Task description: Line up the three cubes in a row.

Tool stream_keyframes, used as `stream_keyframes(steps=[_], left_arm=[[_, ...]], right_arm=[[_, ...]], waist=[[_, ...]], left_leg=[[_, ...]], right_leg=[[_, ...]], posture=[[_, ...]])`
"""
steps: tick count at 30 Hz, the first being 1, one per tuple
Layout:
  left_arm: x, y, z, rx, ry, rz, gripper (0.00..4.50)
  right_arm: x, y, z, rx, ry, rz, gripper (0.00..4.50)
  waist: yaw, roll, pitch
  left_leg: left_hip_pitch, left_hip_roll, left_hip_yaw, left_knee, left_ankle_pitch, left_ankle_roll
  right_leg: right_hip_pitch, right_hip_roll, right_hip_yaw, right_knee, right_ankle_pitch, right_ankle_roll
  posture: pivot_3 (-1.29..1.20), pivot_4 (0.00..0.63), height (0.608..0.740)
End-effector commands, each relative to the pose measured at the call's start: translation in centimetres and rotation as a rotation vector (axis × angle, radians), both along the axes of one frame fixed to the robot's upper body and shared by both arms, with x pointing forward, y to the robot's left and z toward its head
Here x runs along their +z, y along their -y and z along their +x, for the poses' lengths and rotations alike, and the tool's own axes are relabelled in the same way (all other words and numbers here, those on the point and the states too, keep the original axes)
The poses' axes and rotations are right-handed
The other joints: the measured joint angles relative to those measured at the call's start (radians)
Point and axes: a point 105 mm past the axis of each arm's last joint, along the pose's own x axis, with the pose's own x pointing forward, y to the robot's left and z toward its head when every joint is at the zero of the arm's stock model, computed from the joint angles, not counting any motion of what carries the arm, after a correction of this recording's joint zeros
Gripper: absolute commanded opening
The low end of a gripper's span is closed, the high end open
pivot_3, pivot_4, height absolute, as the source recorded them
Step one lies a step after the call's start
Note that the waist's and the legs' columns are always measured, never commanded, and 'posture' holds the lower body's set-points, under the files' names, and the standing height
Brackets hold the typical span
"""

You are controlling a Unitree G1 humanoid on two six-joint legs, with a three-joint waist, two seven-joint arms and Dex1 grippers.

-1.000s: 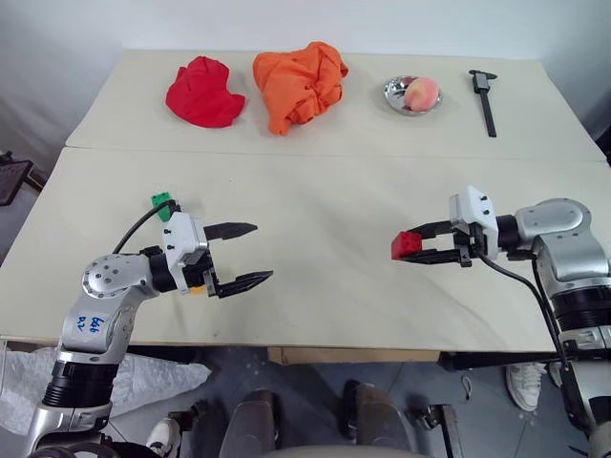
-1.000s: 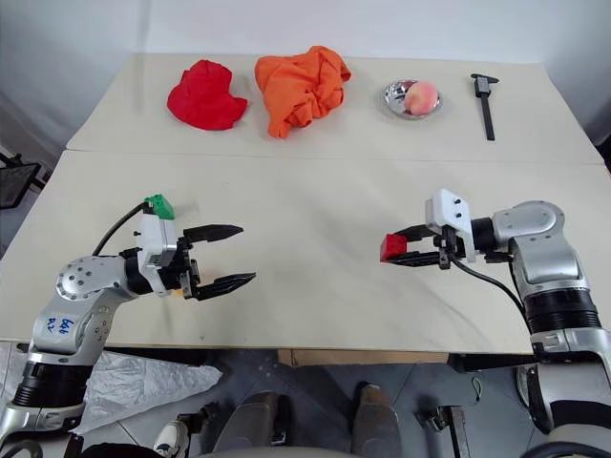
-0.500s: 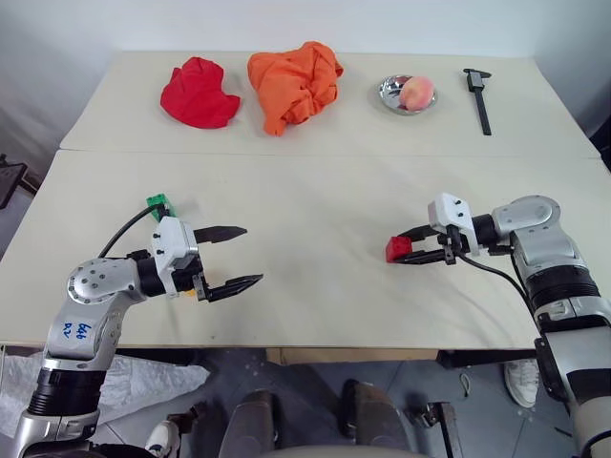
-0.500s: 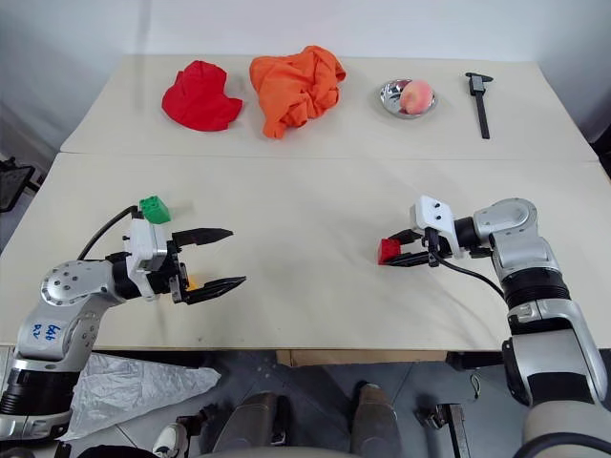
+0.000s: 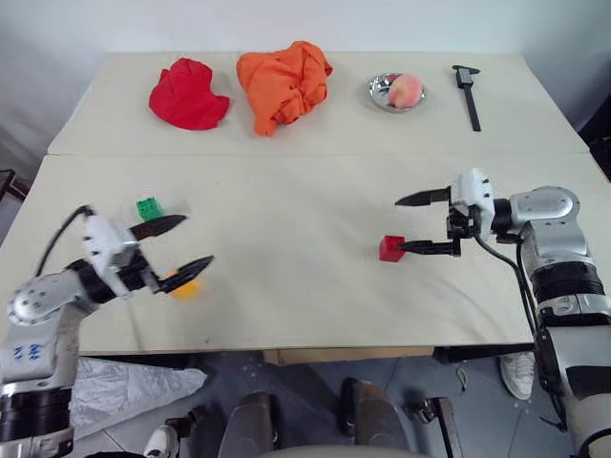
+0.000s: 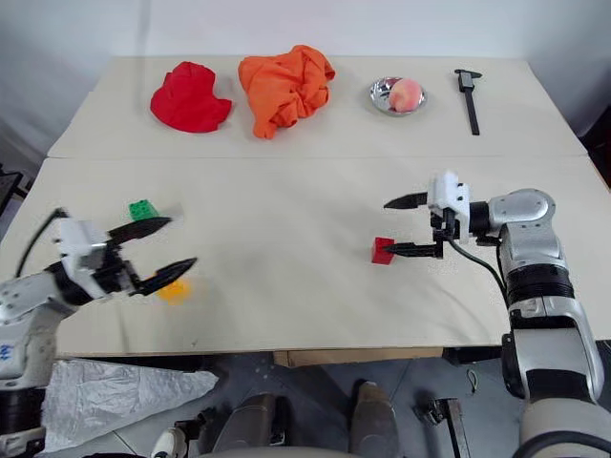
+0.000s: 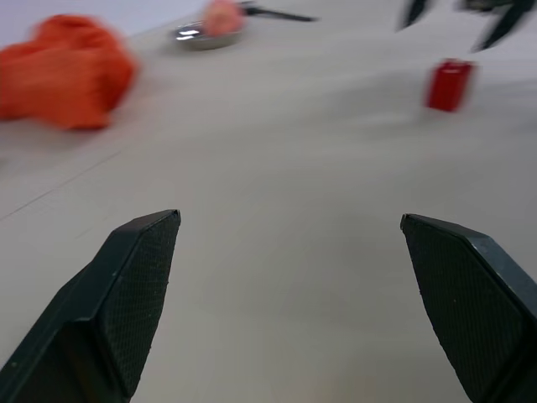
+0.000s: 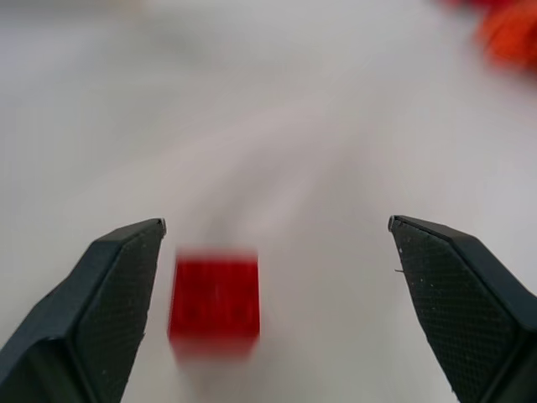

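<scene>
Releasing red cube [image 5: 389, 248], right gripper [image 5: 413, 223] now spread wide, lower finger nearly touching; risking nudging it while retreating.

A pale table [image 5: 305, 305] with a seam across it carries, along the far side, a red cloth [image 5: 186, 93], an orange cloth [image 5: 280, 83], a metal bowl [image 5: 384, 94] holding a peach and a black caliper [image 5: 468, 88]. Nearer lie a green brick [image 5: 149, 207], a yellow-orange brick [image 5: 184, 285] and a red brick [image 5: 389, 248].
</scene>
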Motion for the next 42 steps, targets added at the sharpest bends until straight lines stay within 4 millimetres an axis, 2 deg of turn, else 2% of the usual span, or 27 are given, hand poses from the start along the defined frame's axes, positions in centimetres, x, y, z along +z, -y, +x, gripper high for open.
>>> stream_keyframes(steps=[1, 5, 9, 11, 14, 17, 20, 21, 23, 29, 31, 33, 36, 40, 42], left_arm=[[0.4, -2.4, -2.0, 0.095, -0.004, -0.038, 4.50], [-2.3, -7.2, -5.2, 0.361, -0.058, -0.114, 4.50], [-5.2, -10.7, -8.0, 0.542, -0.126, -0.161, 4.50], [-5.9, -11.5, -8.7, 0.600, -0.134, -0.171, 4.50], [-5.4, -12.0, -8.7, 0.663, -0.079, -0.203, 4.50], [-4.4, -11.1, -7.7, 0.650, -0.034, -0.236, 4.50], [-2.2, -8.6, -4.1, 0.602, 0.053, -0.275, 4.50], [-1.0, -7.5, -2.8, 0.573, 0.093, -0.302, 4.50], [-0.2, -6.4, -0.7, 0.576, 0.090, -0.306, 4.50], [-0.4, -5.5, 3.3, 0.681, -0.001, -0.320, 4.50], [-0.2, -3.0, 5.0, 0.670, -0.030, -0.324, 4.50], [0.0, -1.5, 5.9, 0.673, -0.044, -0.339, 4.50], [-0.4, -1.5, 7.3, 0.765, -0.074, -0.407, 4.50], [-1.3, -0.3, 9.2, 0.781, -0.099, -0.344, 4.50], [-1.4, -0.5, 9.9, 0.816, -0.110, -0.349, 4.50]], right_arm=[[1.9, -1.8, -2.3, 0.109, 0.022, 0.130, 4.48], [1.6, -5.1, -5.1, 0.169, -0.047, 0.299, 4.48], [0.4, -6.3, -6.8, 0.164, -0.086, 0.359, 4.48], [-0.1, -6.5, -7.2, 0.148, -0.074, 0.363, 4.48], [-0.8, -6.0, -7.2, 0.107, -0.038, 0.346, 4.48], [-1.4, -5.1, -7.1, 0.067, -0.018, 0.316, 4.48], [-1.7, -3.5, -7.0, -0.008, -0.021, 0.307, 4.48], [-1.7, -3.3, -7.0, -0.023, -0.023, 0.306, 4.48], [-1.9, -3.2, -7.1, -0.026, -0.030, 0.302, 4.48], [-2.1, -3.6, -7.2, -0.016, -0.038, 0.300, 4.48], [-2.0, -3.8, -7.3, -0.010, -0.044, 0.301, 4.48], [-2.0, -3.9, -7.4, -0.007, -0.050, 0.301, 4.48], [-2.3, -4.2, -7.4, -0.003, -0.063, 0.304, 4.48], [-2.7, -5.2, -7.6, 0.018, -0.081, 0.309, 4.48], [-2.7, -5.4, -7.6, 0.020, -0.084, 0.317, 4.48]], waist=[[0.001, 0.000, 0.000], [0.002, 0.000, 0.000], [0.012, 0.000, 0.000], [0.017, -0.001, -0.001], [0.029, -0.003, -0.002], [0.030, -0.004, -0.002], [0.040, -0.005, -0.003], [0.046, -0.006, -0.003], [0.048, -0.007, -0.004], [0.023, -0.007, -0.004], [0.026, -0.007, -0.004], [0.031, -0.007, -0.004], [0.039, -0.009, -0.005], [0.039, -0.009, -0.005], [0.039, -0.009, -0.005]], left_leg=[[0.000, 0.000, 0.000, 0.000, 0.000, 0.000], [0.000, 0.000, 0.000, 0.001, -0.001, 0.000], [0.000, 0.000, 0.000, 0.002, -0.003, 0.001], [0.001, 0.000, 0.001, 0.002, -0.004, 0.002], [0.001, 0.001, 0.001, 0.003, -0.005, 0.002], [0.001, 0.001, 0.001, 0.003, -0.005, 0.002], [0.001, 0.000, 0.001, 0.003, -0.005, 0.002], [0.001, 0.000, 0.000, 0.003, -0.005, 0.003], [0.001, 0.000, 0.001, 0.003, -0.005, 0.002], [0.003, 0.000, 0.003, 0.002, -0.005, 0.002], [0.003, 0.000, 0.003, 0.002, -0.005, 0.002], [0.002, 0.000, 0.003, 0.003, -0.005, 0.002], [0.002, -0.001, 0.002, 0.004, -0.005, 0.003], [0.003, 0.000, 0.002, 0.004, -0.005, 0.002], [0.003, 0.000, 0.002, 0.004, -0.005, 0.002]], right_leg=[[0.000, 0.000, 0.000, 0.000, 0.000, 0.000], [0.000, 0.000, 0.000, 0.001, 0.000, 0.000], [0.000, 0.000, 0.000, 0.001, 0.000, 0.000], [0.000, 0.000, 0.001, 0.001, 0.000, 0.000], [0.000, 0.000, 0.001, 0.001, 0.000, 0.000], [0.000, -0.001, 0.001, 0.000, 0.000, -0.001], [0.001, -0.001, 0.001, 0.001, 0.000, -0.001], [0.001, -0.001, 0.001, 0.001, 0.000, -0.001], [0.001, -0.001, 0.001, 0.002, 0.000, -0.001], [0.001, 0.000, 0.002, 0.001, 0.000, -0.001], [0.001, 0.000, 0.001, 0.001, 0.000, -0.001], [0.001, 0.000, 0.002, 0.001, 0.000, -0.001], [0.003, -0.001, 0.002, 0.000, 0.000, 0.000], [0.002, 0.000, 0.001, 0.000, 0.000, 0.000], [0.002, 0.000, 0.002, 0.000, 0.000, 0.000]], posture=[[0.00, 0.150, 0.740], [0.00, 0.150, 0.740], [0.00, 0.150, 0.740], [0.00, 0.150, 0.740], [0.00, 0.150, 0.740], [0.00, 0.150, 0.740], [0.00, 0.150, 0.740], [0.00, 0.150, 0.740], [0.00, 0.150, 0.740], [0.00, 0.150, 0.740], [0.00, 0.150, 0.740], [0.00, 0.150, 0.740], [0.00, 0.150, 0.740], [0.00, 0.150, 0.740], [0.00, 0.150, 0.740]])
